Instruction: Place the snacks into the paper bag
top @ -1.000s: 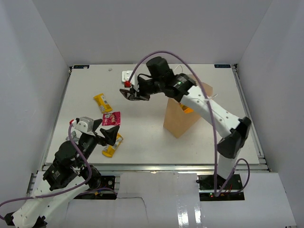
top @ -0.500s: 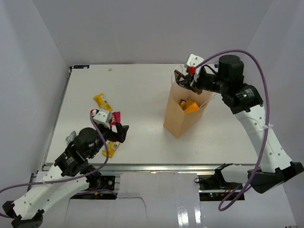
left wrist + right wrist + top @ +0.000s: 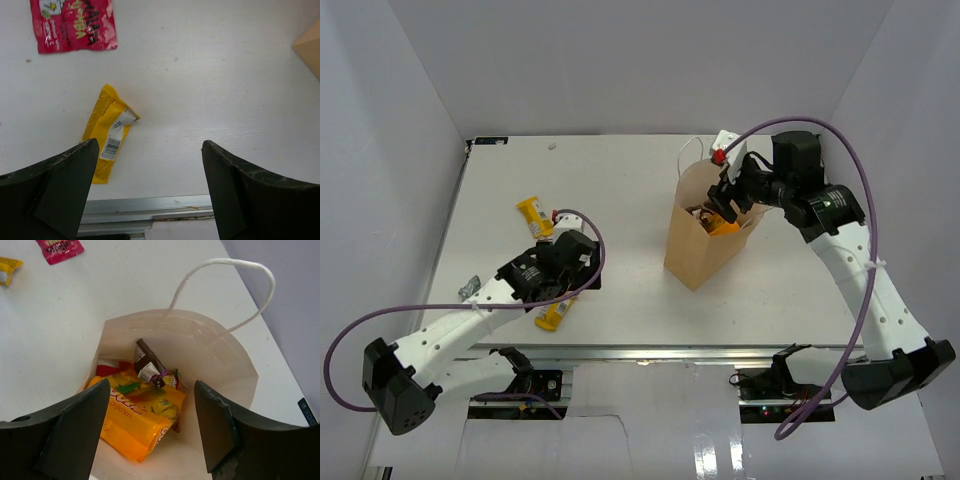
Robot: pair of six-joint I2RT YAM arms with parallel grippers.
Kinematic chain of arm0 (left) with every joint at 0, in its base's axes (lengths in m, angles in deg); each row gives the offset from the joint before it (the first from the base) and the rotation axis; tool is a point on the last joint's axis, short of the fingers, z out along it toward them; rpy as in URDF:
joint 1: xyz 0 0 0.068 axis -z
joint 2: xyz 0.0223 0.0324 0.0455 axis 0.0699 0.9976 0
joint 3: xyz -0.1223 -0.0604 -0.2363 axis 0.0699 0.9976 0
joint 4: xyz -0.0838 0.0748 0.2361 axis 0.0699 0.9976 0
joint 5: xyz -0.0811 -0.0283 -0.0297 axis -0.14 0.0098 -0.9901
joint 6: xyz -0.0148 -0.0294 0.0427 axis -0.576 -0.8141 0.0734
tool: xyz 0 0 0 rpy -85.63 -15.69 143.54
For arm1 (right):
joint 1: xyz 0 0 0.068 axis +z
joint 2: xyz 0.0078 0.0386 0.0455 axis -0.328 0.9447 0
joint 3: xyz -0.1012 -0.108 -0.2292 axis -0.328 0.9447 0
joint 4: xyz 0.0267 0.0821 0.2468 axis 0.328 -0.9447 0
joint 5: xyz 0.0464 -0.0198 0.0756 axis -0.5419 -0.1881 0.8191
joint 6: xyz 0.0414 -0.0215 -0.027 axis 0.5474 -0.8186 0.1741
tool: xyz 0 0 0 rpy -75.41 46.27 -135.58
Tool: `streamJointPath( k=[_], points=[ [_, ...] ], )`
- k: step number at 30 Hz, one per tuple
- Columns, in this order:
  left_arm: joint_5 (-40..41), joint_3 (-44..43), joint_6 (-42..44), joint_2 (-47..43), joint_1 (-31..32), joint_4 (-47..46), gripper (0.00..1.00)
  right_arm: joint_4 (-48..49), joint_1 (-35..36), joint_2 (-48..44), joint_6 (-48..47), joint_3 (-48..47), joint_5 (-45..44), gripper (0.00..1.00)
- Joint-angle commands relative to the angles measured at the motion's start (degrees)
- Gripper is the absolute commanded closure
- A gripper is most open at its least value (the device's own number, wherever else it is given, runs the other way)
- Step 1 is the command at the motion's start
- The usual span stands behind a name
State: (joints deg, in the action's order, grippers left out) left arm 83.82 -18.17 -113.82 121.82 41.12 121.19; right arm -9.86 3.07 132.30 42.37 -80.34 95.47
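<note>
The paper bag (image 3: 692, 240) stands upright right of centre, its white cord handle (image 3: 225, 262) raised. My right gripper (image 3: 725, 207) hangs over its mouth, open and empty (image 3: 152, 425). Inside lie an orange-yellow pouch (image 3: 135, 415), a dark purple bar (image 3: 150, 365) and a red packet (image 3: 107, 370). My left gripper (image 3: 582, 278) hovers open and empty (image 3: 150, 185) above the table's near half. A yellow bar (image 3: 107, 132) lies just off its left finger (image 3: 60, 185), and a red packet (image 3: 75, 22) lies beyond it.
Another yellow bar (image 3: 533, 213) lies further back on the left, and a small silvery packet (image 3: 468, 288) sits near the left edge. The metal rail (image 3: 150, 207) of the near table edge runs on the near side of my left gripper. White walls enclose the table.
My right gripper swung from the far middle of the table to over the bag and opened; the dark bar now lies inside. My left arm came down over the loose packets.
</note>
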Motion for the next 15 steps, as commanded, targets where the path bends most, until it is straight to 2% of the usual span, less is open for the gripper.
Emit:
streamJointPath(
  k=[1,6,9,11,15],
  points=[
    [4.53,-0.7,-7.58,2.33,-0.12,6.97,0.07,1.72,-0.68,-4.72,2.05,-1.4,2.7,0.25],
    [9.54,-0.44,-13.91,14.8,-0.3,10.75,0.09,3.47,-1.47,-9.38,4.33,0.44,4.64,0.23],
    [9.82,0.09,-15.23,22.52,-1.61,10.76,0.09,4.17,-2.17,-10.96,5.21,1.76,5.69,0.22],
    [9.55,0.18,-14.71,25.44,-3.19,10.24,0.09,4.35,-2.44,-11.93,5.48,2.64,6.74,0.22],
    [5.09,0.18,-7.97,28.79,-8.2,4.79,0.12,5.05,-2.97,-13.78,5.92,4.31,7.98,0.21]
  ],
)
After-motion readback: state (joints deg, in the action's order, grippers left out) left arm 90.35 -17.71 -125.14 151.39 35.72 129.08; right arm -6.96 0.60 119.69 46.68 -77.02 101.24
